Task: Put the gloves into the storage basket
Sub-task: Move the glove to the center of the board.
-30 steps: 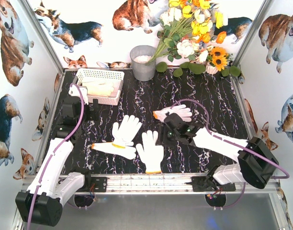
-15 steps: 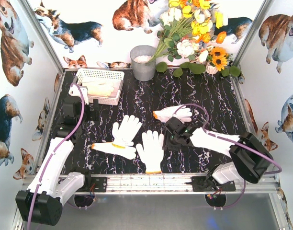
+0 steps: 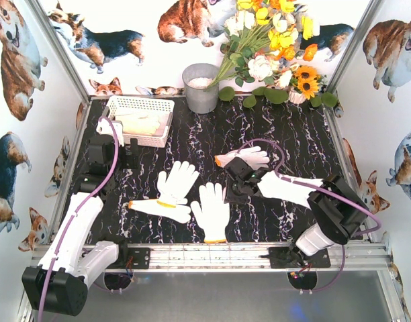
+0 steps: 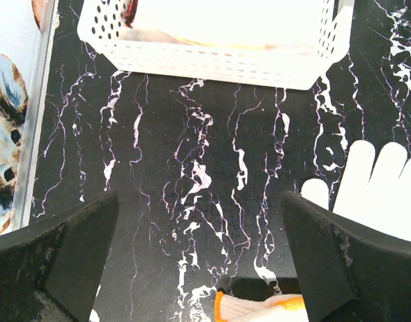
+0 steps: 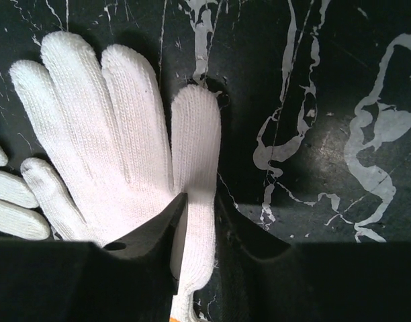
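pinching the limp, featherlight knit glove [image 5: 111, 134] by its outer finger with the right claw [image 5: 202, 201], probably a fair hold, while holding the left claw [image 4: 199, 228] spread wide near the basket [image 4: 212, 64].

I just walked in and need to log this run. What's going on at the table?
The right gripper is low over a glove, its jaws straddling the glove's outer finger; whether it grips yet is unclear. The left gripper hangs open in front of the basket, holding nothing. Four gloves, counting that one, lie flat on the table.
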Available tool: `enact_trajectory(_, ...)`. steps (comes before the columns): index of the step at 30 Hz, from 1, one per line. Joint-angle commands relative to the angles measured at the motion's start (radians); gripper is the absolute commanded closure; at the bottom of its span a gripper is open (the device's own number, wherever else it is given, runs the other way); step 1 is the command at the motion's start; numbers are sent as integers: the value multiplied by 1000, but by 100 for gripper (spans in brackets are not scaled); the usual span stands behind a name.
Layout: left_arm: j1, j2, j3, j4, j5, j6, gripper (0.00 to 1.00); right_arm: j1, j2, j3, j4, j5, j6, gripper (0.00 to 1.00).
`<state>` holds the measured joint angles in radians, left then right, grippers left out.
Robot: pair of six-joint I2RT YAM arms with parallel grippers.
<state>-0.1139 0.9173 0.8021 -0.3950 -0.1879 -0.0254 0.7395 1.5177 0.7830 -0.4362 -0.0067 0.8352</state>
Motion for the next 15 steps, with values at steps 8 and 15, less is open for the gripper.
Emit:
enact_trajectory(8, 2, -2, -4, -1, -6, -16, 0, 0, 59, 50, 16, 36, -37, 100)
enact_trajectory(15, 2, 16, 23, -75, 74, -185, 0, -4, -6, 39, -62, 127, -55, 100)
